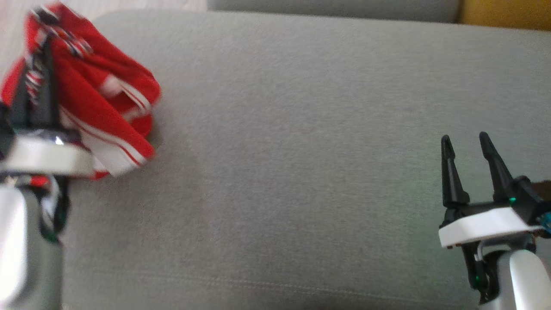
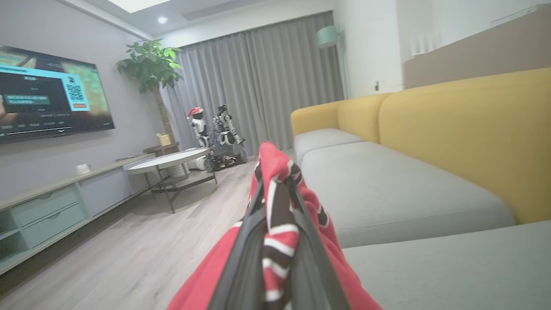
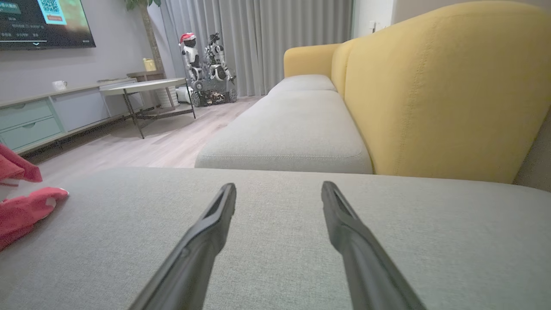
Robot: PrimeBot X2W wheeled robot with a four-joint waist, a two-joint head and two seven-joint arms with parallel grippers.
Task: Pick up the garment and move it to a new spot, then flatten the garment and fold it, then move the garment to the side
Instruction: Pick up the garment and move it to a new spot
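Left gripper (image 1: 41,56) fingers clenched on red garment (image 1: 107,112) at cushion (image 1: 301,150) left edge; right gripper (image 1: 465,138) fingers spread, empty, near right edge.

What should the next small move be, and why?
Probably carry the red garment rightward to the middle of the grey seat cushion: the left gripper is shut on it, bunched, at the cushion's left edge; the right gripper is open.

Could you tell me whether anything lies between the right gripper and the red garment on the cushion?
Nothing visible does. Only gray seat cushion lies between the open right gripper and the red garment, which the left gripper holds pinched at the cushion's left edge.
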